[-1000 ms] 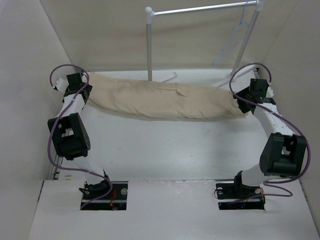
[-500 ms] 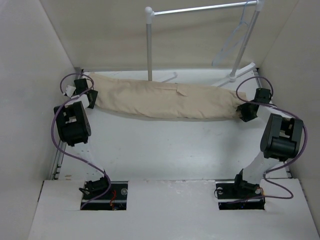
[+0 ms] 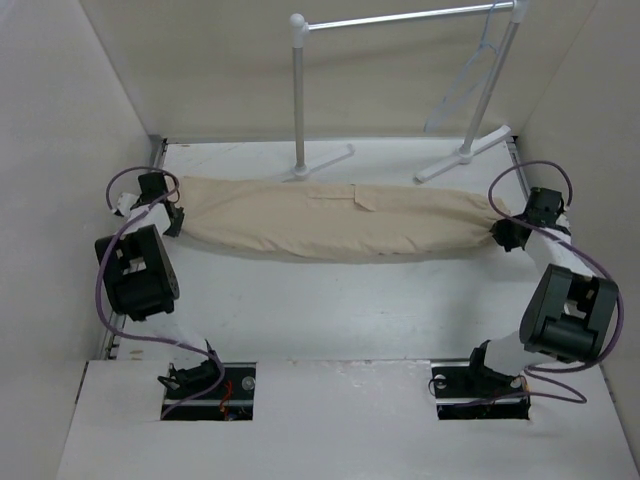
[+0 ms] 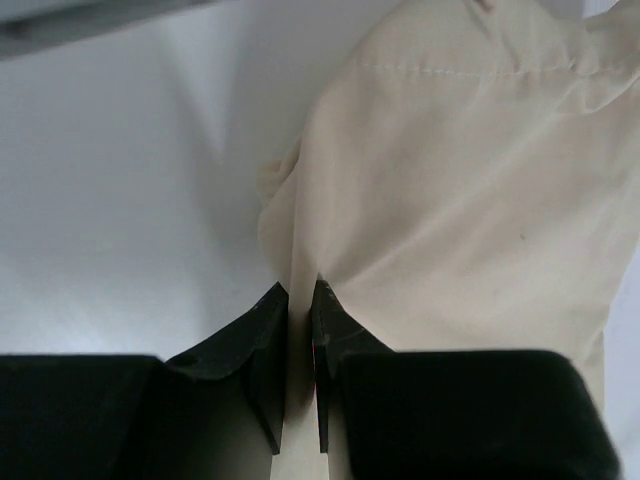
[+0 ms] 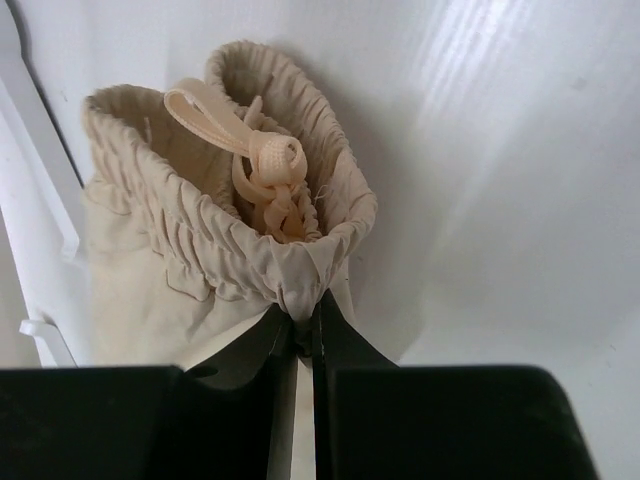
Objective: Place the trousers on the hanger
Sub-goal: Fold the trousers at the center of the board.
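A white table (image 3: 330, 300) is enclosed by pale walls on three sides. At its far edge a white garment rack (image 3: 298, 100) is set, with a silver bar along the top and its white feet resting on the tabletop.

The beige trousers (image 3: 330, 220) are stretched out lengthwise from left to right across the middle of the table, just near of the rack's feet. They are folded into a long band and held at both ends. The left arm (image 3: 135, 270) is folded up along the left wall and the right arm (image 3: 565, 315) along the right wall.

The hanger (image 3: 462, 85), thin and pale, is hung by its hook at the right end of the silver bar. It sits well above and beyond the trousers and touches neither gripper.

The left gripper (image 3: 170, 215) is closed on the left end of the trousers. In the left wrist view a fold of cloth (image 4: 470, 200) is pinched between the black fingers (image 4: 255, 340).

The right gripper (image 3: 500, 232) is closed on the right end, where the gathered elastic waistband (image 5: 230, 240) is clamped between its jaws. A knotted drawstring (image 5: 265, 160) lies inside the waist opening.
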